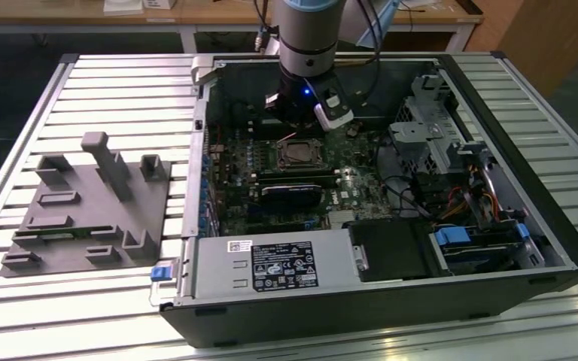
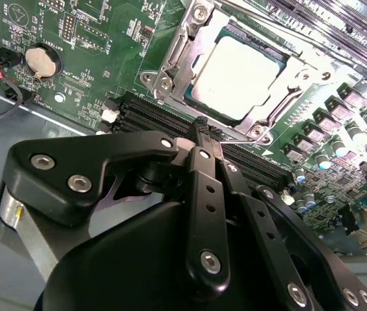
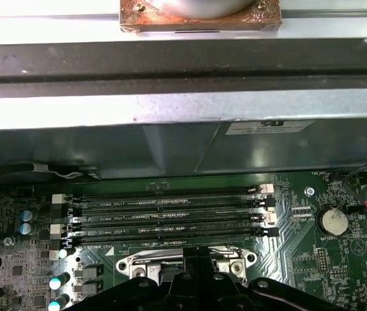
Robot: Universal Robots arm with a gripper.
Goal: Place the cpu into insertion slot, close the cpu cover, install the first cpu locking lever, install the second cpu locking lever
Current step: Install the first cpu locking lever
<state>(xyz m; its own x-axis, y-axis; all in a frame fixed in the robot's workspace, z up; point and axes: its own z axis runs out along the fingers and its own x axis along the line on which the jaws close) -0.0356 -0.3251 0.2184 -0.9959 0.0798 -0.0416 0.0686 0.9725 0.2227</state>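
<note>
One cpu (image 2: 238, 74) sits in the slot (image 2: 164, 78), upper centre of the second wrist view, cover (image 2: 270, 97) looks down over it. Your claw (image 2: 202, 133), pressed together w/ nothing held, hangs near; a sideways slip could scrape the board (image 2: 105, 65).

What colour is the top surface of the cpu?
The cpu is silver-grey on top, seen best in the second wrist view.

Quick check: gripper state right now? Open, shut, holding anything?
Gripper: shut, holding nothing; the cpu lies apart from it.
</note>
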